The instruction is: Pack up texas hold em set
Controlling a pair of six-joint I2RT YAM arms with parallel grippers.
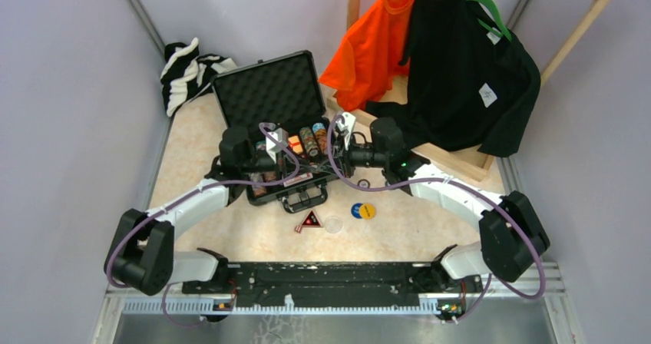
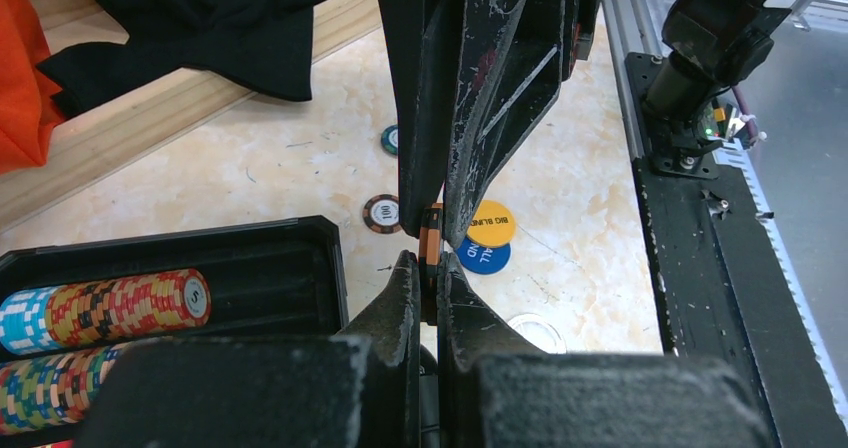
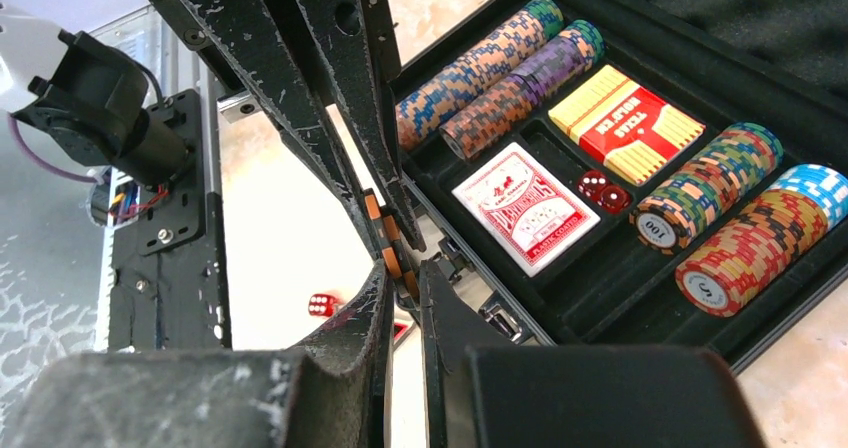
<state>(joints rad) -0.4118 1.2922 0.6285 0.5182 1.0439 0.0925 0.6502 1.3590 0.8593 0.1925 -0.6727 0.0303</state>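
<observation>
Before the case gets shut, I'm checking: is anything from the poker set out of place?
Yes. A red die, two loose poker chips, a yellow disc, a blue disc and a black-red triangle lie on the table, outside the black foam-lined case.

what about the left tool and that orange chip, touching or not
Touching. Left wrist view shows the left tool shut on the orange chip, fingers pressed against both faces.
</observation>
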